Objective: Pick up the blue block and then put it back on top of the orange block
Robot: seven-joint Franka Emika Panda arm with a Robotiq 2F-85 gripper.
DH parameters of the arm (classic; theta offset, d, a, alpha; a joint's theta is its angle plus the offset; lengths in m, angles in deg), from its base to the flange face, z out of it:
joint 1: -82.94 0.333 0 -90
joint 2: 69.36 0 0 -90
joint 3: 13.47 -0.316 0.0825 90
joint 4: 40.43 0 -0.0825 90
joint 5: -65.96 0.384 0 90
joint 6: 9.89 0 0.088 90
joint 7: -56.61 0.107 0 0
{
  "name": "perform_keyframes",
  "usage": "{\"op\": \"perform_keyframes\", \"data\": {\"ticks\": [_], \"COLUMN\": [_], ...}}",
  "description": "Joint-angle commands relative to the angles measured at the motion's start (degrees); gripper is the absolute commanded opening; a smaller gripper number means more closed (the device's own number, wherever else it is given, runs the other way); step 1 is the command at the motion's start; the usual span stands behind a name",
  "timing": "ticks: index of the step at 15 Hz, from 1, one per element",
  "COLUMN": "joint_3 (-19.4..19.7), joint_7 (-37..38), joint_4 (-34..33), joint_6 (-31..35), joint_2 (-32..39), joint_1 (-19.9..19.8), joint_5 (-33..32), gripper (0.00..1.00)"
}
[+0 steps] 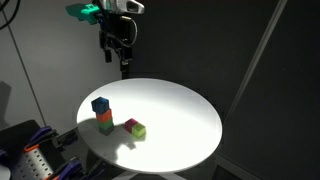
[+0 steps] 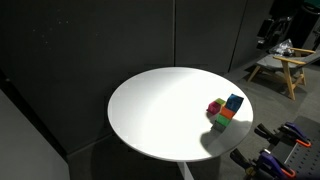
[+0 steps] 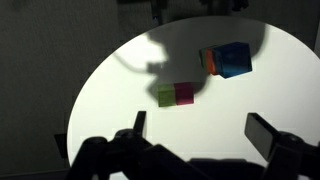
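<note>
Approach step: small solid blue cube [image 1: 100,104] sits atop small orange-red cube [image 1: 105,118] on round white table [image 1: 185,110]; Robotiq gripper [image 1: 123,66] hangs well above, fingers spread wide, empty. Next: descend, centre on blue, close

Blue block [image 1: 100,104], orange block [image 1: 105,116], pink cube [image 1: 129,125] and yellow-green cube [image 1: 139,131], all plain solid colours. Table [image 1: 180,115] plain white, backdrop [image 2: 60,50] black. Gripper [image 1: 118,35] black with a teal part [image 1: 85,12]; gear [image 1: 35,160] by the table orange and purple.
</note>
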Motion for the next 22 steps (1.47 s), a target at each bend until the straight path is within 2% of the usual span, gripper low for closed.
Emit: {"op": "perform_keyframes", "data": {"ticks": [1,11,16,22], "joint_3": [-2.5,-8.0,-8.2,-8.3], "joint_7": [4.2,13.7,12.9,12.0], "joint_4": [1.7,7.5,10.3,13.1], "joint_6": [2.4,8.5,9.8,14.8], "joint_2": [-0.5,0.2,0.1,0.5], "joint_1": [0.8,2.0,3.4,5.0], "joint_5": [-1.6,-3.4,-2.4,-2.2], "gripper": [1.0,1.0,1.0,1.0]}}
